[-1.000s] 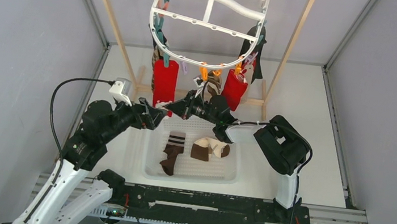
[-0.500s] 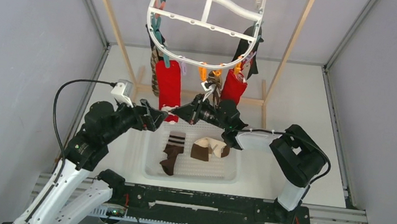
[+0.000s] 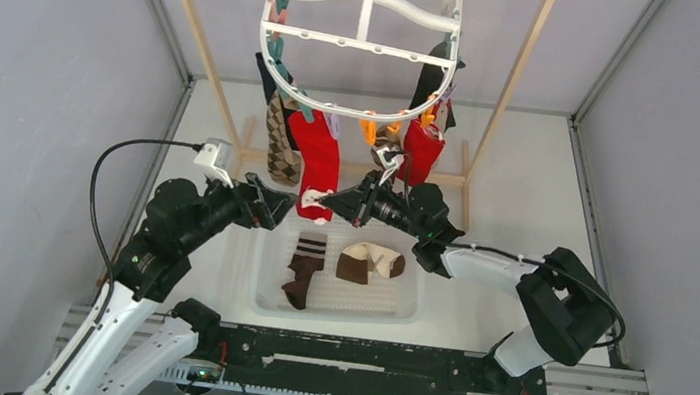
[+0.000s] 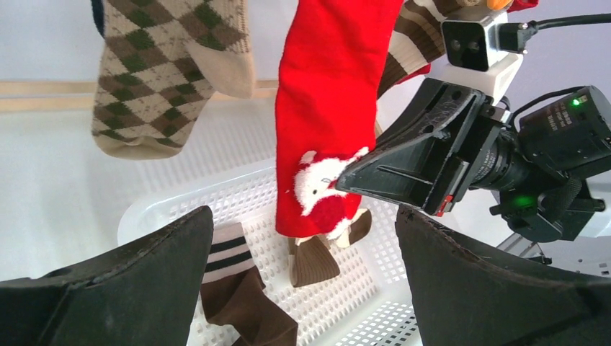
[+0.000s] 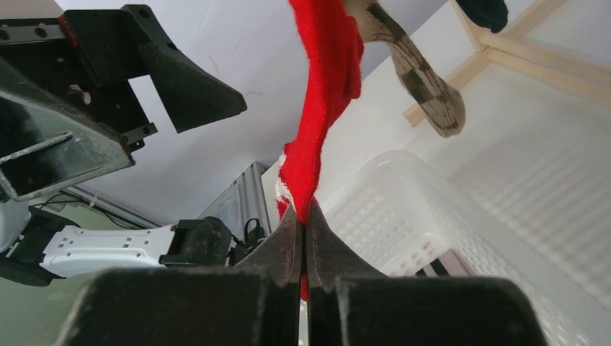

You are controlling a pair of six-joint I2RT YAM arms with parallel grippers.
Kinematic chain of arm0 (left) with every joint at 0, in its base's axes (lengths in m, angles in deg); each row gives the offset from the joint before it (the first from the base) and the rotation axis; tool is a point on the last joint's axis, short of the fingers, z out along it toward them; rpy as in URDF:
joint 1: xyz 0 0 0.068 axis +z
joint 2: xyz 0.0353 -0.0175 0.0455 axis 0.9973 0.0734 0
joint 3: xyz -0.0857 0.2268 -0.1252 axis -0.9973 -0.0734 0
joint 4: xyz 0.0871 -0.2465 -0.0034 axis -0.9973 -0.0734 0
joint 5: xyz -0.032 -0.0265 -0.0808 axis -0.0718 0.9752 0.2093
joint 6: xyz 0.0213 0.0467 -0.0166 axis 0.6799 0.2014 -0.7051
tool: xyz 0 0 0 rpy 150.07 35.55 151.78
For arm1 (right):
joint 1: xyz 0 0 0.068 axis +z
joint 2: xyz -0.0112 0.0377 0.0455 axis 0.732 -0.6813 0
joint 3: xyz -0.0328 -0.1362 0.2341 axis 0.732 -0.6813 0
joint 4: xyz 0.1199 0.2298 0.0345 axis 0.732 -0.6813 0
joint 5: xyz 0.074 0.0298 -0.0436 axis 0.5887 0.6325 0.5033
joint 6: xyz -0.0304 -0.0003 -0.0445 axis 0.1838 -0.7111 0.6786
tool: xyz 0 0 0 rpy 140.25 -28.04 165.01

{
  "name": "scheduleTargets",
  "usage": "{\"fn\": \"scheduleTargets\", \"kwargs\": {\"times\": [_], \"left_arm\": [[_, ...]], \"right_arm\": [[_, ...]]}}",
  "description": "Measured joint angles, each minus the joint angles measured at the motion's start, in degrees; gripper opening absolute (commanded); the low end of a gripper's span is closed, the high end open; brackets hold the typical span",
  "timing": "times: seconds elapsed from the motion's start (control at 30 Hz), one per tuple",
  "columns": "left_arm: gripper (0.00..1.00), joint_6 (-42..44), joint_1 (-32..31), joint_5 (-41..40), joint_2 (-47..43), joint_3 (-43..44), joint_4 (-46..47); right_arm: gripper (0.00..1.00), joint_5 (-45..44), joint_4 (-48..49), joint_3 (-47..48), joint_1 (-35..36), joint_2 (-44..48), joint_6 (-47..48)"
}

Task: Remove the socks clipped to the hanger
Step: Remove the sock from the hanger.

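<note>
Right hand point(image 3: 334, 199) pinches the red sock point(image 3: 316, 158) — centre frame.
Sock hangs from the white hanger point(image 3: 360, 44); left hand point(image 3: 273, 204) gapes, holding nothing.

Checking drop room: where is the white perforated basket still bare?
Bare in the white perforated basket's near right corner, bordered by the brown striped sock and the brown-and-cream sock. Crowded at its far edge: the right gripper pinches the white-patched red sock there.
</note>
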Motion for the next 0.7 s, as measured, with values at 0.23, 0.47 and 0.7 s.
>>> {"fn": "scheduleTargets", "kwargs": {"times": [0.23, 0.47, 0.7], "left_arm": [[1.00, -0.42, 0.00, 0.22, -0.39, -0.02, 0.24], [1.00, -1.29, 0.00, 1.29, -1.05, -1.62, 1.31], [1.00, -1.36, 0.00, 1.55, -1.05, -1.73, 1.84]], "right_arm": [[0.00, -0.50, -3.10, -2.58, -1.07, 5.16, 1.29], [0.00, -0.90, -6.21, -5.42, -2.27, 10.19, 2.67], [0.00, -0.42, -9.44, -7.41, -6.62, 15.13, 3.23]]}}
